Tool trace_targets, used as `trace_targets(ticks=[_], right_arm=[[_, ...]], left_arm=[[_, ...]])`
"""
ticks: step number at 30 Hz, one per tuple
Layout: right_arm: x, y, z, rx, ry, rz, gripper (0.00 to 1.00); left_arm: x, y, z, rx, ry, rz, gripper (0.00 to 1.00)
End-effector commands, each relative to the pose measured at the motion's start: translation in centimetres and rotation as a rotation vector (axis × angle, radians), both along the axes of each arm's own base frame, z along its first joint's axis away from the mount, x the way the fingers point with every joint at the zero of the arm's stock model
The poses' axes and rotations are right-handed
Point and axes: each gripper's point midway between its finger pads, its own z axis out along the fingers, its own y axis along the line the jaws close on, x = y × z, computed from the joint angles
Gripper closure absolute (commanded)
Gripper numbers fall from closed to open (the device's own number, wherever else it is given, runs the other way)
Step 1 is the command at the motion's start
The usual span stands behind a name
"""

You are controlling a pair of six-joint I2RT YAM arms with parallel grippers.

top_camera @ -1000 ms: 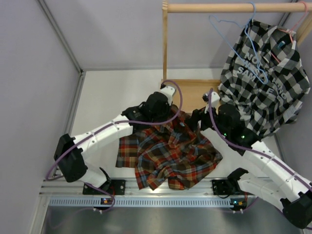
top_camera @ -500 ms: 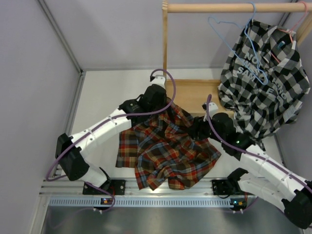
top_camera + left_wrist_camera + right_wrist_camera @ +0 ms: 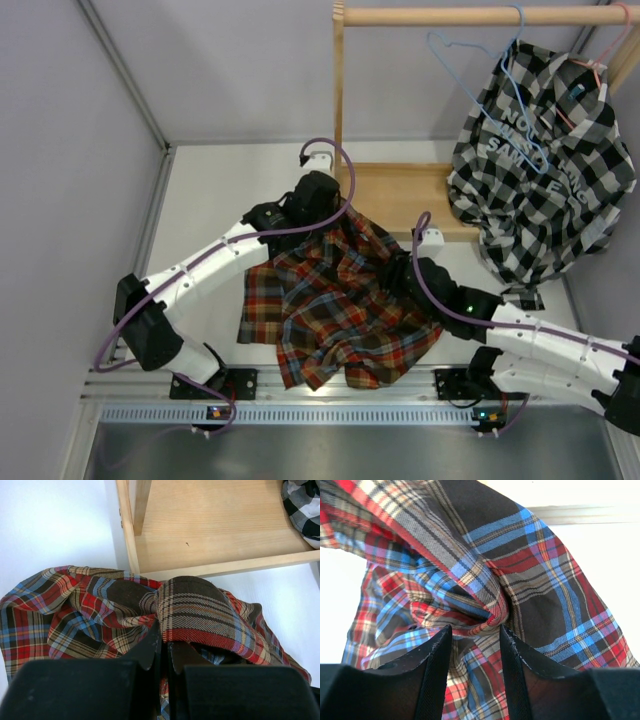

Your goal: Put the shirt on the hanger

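The plaid shirt [image 3: 340,310] lies crumpled on the white table between the two arms. My left gripper [image 3: 332,222] is at its far edge, by the wooden rack base, and is shut on a bunched fold of the shirt [image 3: 190,605] at the fingertips [image 3: 164,635]. My right gripper [image 3: 396,272] is pressed into the shirt's right side. Its jaws [image 3: 475,630] stand apart astride a raised fold of the shirt [image 3: 470,575]. The light-blue wire hanger [image 3: 480,75] hangs bare from the wooden rail, up at the back.
A wooden rack has a top rail [image 3: 470,15], a post [image 3: 338,90] and a flat base [image 3: 400,190]. A black-and-white checked shirt [image 3: 545,150] hangs at the right on a pink-red hanger [image 3: 600,60]. Grey walls close in the left and back.
The left gripper has carried its fold of shirt a little toward the rack. The right gripper has swung left and down onto the shirt, its jaws narrowing.
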Motion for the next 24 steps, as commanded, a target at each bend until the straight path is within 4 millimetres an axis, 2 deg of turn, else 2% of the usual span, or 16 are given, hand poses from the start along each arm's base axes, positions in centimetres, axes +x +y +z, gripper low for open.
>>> trace_targets(ticks=[1,5,6,8,13,16,18,21,24], right_arm=[[1.5,0.8,2.6,0.08,-0.064,-0.102,0.58],[2.3,1.5,0.5,0.051,-0.032,-0.133,0.54],[2.5,1.8,0.6,0.05,-0.034,-0.137,0.5],[3.0,2.1,0.2,0.031,-0.031,-0.147,0.5],[4.0,1.6,0.6,0.012,-0.066,-0.207,0.49],[4.0,2.0,1.4,0.04,-0.091,-0.176,0.49],[3.9,2.6,1.4,0.07,-0.093,-0.154,0.58],[3.4,2.2,1.0,0.067,-0.081,-0.148,0.85],[3.2,1.5,2.7,0.058,-0.127,-0.134,0.95]], left_arm=[[0.7,0.0,1.6,-0.044,-0.033,0.034,1.0],[0.5,-0.2,1.8,-0.062,-0.03,0.026,1.0],[0.5,-0.2,1.8,-0.062,-0.028,0.023,1.0],[0.3,-0.3,1.9,-0.069,-0.024,0.013,1.0],[-0.1,-0.1,1.3,-0.067,-0.012,0.007,1.0],[-0.2,0.1,1.1,-0.065,-0.018,0.007,1.0],[-0.2,0.2,1.2,-0.065,-0.024,0.007,1.0],[-0.1,0.5,1.4,-0.061,-0.032,0.015,1.0],[0.0,0.8,1.1,-0.056,-0.03,0.022,1.0]])
